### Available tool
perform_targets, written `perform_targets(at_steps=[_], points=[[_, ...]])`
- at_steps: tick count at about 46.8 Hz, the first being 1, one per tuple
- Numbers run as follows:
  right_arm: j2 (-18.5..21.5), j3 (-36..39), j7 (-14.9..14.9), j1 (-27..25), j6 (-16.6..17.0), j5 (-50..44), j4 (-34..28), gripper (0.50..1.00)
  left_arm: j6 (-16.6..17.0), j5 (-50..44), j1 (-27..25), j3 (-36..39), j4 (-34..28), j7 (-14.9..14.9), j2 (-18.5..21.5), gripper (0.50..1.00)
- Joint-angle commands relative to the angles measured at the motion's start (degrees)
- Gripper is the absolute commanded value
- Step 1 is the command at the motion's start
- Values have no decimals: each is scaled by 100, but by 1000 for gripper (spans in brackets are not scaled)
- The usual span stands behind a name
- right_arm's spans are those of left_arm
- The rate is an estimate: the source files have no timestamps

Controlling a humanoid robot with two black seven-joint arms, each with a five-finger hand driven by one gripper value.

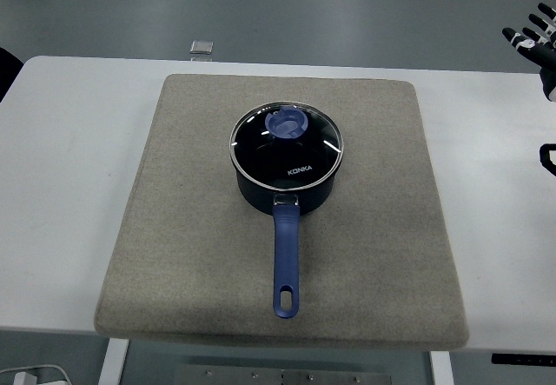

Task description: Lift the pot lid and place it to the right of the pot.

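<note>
A dark blue pot [287,189] stands in the middle of a grey mat [191,229], its long blue handle [286,263] pointing toward the table's near edge. A glass lid [286,146] with a metal rim and a blue knob [286,124] sits closed on the pot. My right hand [532,37] hovers at the far right edge of the head view, well away from the pot, with fingers spread and holding nothing. The left arm is out of view.
The mat lies on a white table [69,159]. A small square grey object [201,48] rests at the table's far edge. A dark part of the right arm [548,157] shows at the right edge. Bare mat surrounds the pot.
</note>
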Motion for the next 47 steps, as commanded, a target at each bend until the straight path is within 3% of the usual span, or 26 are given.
perform_targets(at_steps=[1,47], points=[[1,0,1,7,1,0,1,907,0,-1,0,10,4,0,0,1000],[1,18,1,68,1,18,10,907,0,-1,0,-7,30,0,0,1000]])
